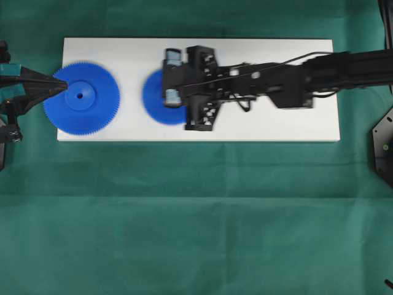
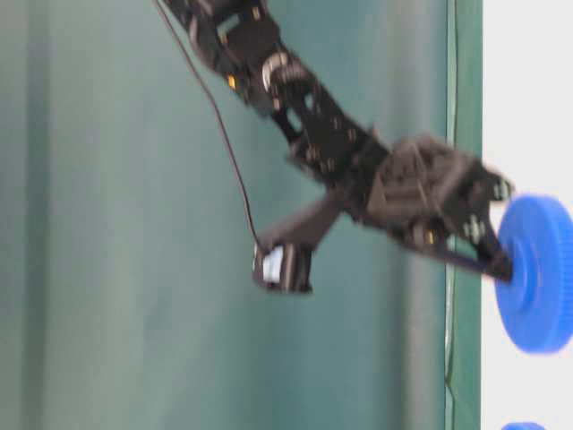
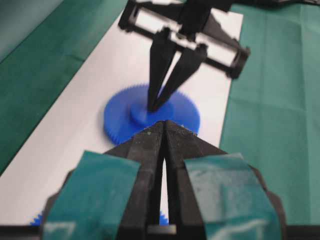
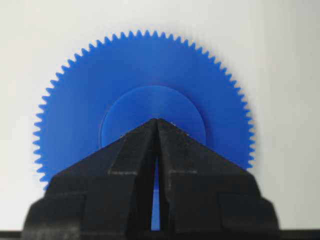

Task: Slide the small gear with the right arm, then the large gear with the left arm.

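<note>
Sliding the small gear. The small gear [image 1: 161, 97] lies flat on the white board [image 1: 276, 126], near its middle, with the large gear [image 1: 81, 98] well apart toward the board's left end and overhanging that edge. The right arm [image 1: 319, 72] reaches across the board, wrist pitched steeply downward; its end effector [image 4: 156, 121] is clenched to a point, gripping nothing, with the tip resting on the gear's raised hub [image 4: 153, 107]. The step appears to be under way, the gear's outline being blurred from overhead. To slide well, downward pressure should stay light and steady, the tip kept centred on the hub so that the gear travels flat rather than tipping or spinning away. The left end effector [image 1: 61, 86], also clenched and empty, is poised well above the large gear.
</note>
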